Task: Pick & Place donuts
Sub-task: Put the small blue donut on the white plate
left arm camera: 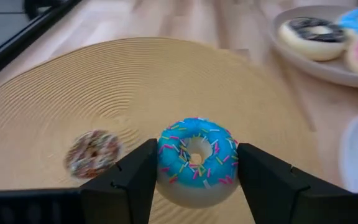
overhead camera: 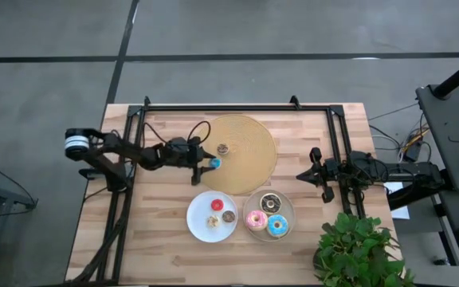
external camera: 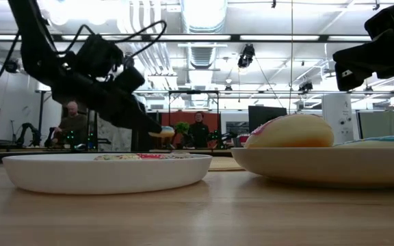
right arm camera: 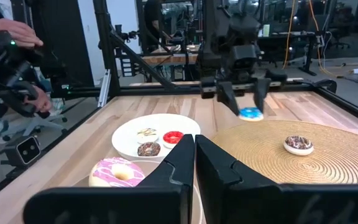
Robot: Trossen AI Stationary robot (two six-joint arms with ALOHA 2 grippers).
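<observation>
Left pincer [left arm camera: 194, 180] grips blue donut [left arm camera: 196, 158], hole upward.

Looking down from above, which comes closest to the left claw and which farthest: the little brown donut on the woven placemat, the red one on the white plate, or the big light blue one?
From the left claw, at the placemat's edge:
1. Little brown donut, on the woven placemat.
2. Red donut, on the white plate.
3. Light blue donut, on the other plate, beside the pink one.

Before me, the tabletop [overhead camera: 150, 239] carries a round woven placemat [overhead camera: 249, 163], a white plate, a grey-beige plate and a leafy plant [overhead camera: 357, 251] at one corner.
</observation>
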